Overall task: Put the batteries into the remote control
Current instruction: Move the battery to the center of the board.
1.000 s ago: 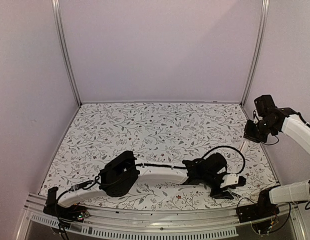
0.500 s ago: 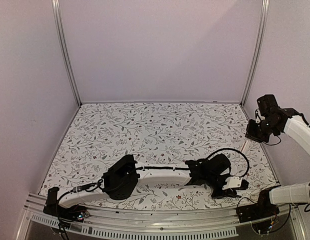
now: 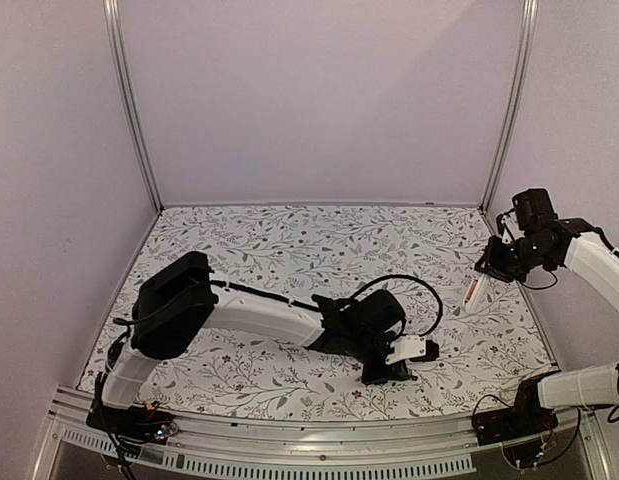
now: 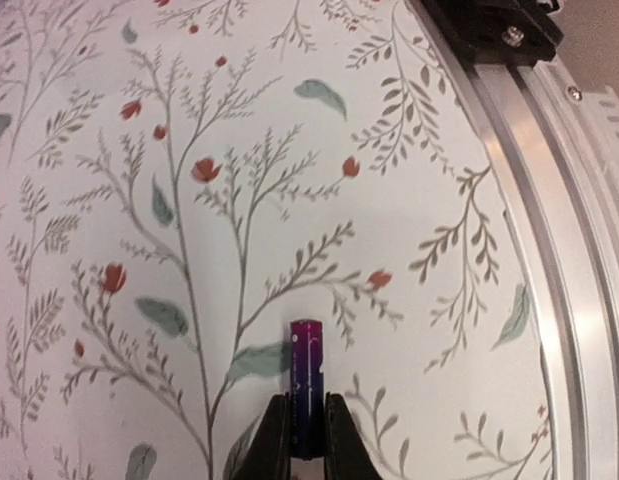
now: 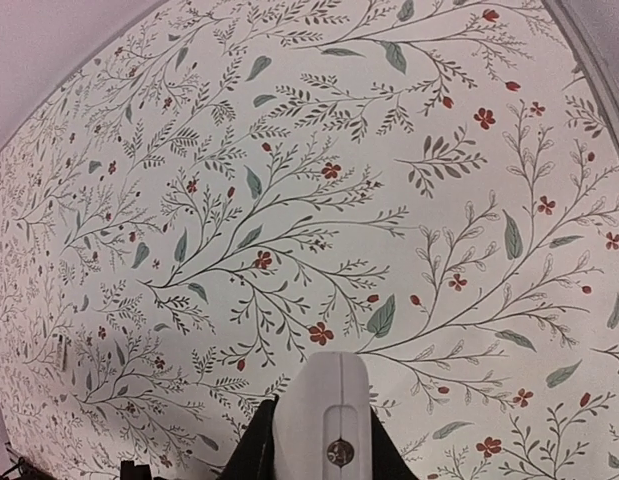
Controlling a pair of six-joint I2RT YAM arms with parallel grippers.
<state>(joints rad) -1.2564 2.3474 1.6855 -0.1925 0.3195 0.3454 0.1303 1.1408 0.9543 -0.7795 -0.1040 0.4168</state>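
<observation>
My left gripper [image 4: 307,438] is shut on a slim dark battery [image 4: 307,375] with a purple sheen, holding its lower half just above the floral table. In the top view this gripper [image 3: 385,374] sits at the near centre-right of the table; the battery is too small to make out there. My right gripper [image 5: 322,432] is shut on the white remote control [image 5: 324,410], whose open bay with a round metal contact faces the camera. In the top view the remote [image 3: 476,290] hangs from the raised right gripper [image 3: 489,268] at the right edge. The orange-red battery shows in the remote's bay.
An aluminium rail [image 4: 554,250] edges the table close to the right of the left gripper, with a black arm base [image 4: 499,25] beyond it. The left arm [image 3: 259,315] lies across the near table. Purple walls enclose the floral table [image 3: 309,250].
The left arm has pulled its gripper to the left along the near table and raised its elbow. The right gripper has shifted slightly left, and the remote now shows hanging below it.
</observation>
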